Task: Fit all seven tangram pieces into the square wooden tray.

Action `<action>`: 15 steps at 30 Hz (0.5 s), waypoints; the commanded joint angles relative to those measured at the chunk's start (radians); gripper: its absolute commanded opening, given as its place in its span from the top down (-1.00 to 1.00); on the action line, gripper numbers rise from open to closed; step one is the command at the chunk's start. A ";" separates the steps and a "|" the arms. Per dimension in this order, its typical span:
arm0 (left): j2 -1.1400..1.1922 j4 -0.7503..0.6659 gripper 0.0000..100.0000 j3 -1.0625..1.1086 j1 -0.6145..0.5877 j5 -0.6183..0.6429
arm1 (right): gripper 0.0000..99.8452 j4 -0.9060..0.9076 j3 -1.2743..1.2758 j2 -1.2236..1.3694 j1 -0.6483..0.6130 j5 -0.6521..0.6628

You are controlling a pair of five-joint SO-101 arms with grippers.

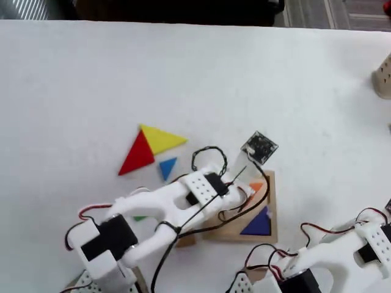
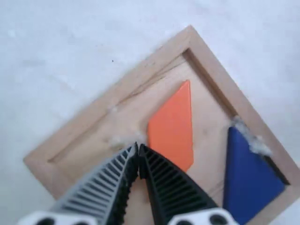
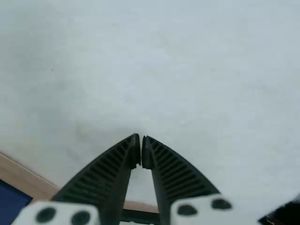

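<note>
The flat red triangle piece, the yellow triangle piece and the small light-blue triangle piece lie loose on the white table, well apart from the tray. A green piece peeks out from under my left arm, and I judge a careless swing of that arm could drag or scatter it.

My left gripper has its fingers pressed together with nothing between them. If I push down or forward like this, I risk shoving the orange parallelogram piece askew or riding up on its edge. The square wooden tray, which nothing holds, could also skid on the smooth table. The orange piece sits off the tray walls, so it may take room that later pieces need. My right gripper, likewise closed on nothing, could nudge the tray if it comes in blind.

My left fingertips hang over the tray floor, right at the orange piece's corner; I cannot tell whether they touch it. The dark blue triangle piece lies against the tray wall, apart from the orange one. My right gripper hovers over bare table just beside the tray's rim.
</note>
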 commanded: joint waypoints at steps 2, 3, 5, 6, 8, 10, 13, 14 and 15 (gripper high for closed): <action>-0.018 0.006 0.95 -0.012 0.013 -0.021 | 0.97 -0.012 -0.035 -0.030 0.007 0.017; -0.018 0.006 0.95 -0.015 0.013 -0.021 | 0.97 -0.012 -0.035 -0.030 0.007 0.017; -0.028 -0.003 0.95 -0.018 0.005 -0.021 | 0.97 -0.012 -0.035 -0.030 0.007 0.018; -0.048 -0.009 0.95 -0.023 -0.007 -0.018 | 0.97 -0.012 -0.035 -0.030 0.007 0.018; -0.097 -0.044 0.95 -0.029 -0.031 -0.015 | 0.97 -0.012 -0.035 -0.030 0.007 0.018; -0.133 -0.110 0.95 -0.025 -0.054 -0.014 | 0.97 -0.012 -0.035 -0.030 0.007 0.018; -0.131 -0.203 0.95 -0.025 -0.058 -0.014 | 0.97 -0.010 -0.034 -0.030 -0.008 0.018; -0.117 -0.222 0.95 -0.029 -0.056 -0.014 | 0.97 -0.010 -0.034 -0.025 -0.015 0.018; -0.101 -0.239 0.95 -0.034 -0.051 -0.014 | 0.97 -0.010 -0.034 -0.024 -0.018 0.018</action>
